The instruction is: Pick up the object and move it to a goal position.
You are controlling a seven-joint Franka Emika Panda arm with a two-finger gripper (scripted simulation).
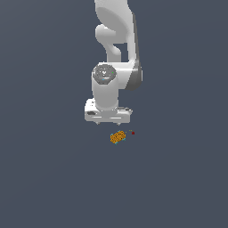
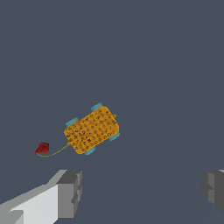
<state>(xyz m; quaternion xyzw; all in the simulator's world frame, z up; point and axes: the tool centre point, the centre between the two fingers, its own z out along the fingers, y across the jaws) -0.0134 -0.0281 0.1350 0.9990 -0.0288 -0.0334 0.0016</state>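
You see the object lying on the floor, just below the gripper and a little toward the exterior view's right of it, not touching it. A small dot sits near the object, on the exterior view's right of it, and a thin cord runs from the object to the dot. In the wrist view the object lies ahead of the wide-apart fingers, outside the gap between them.
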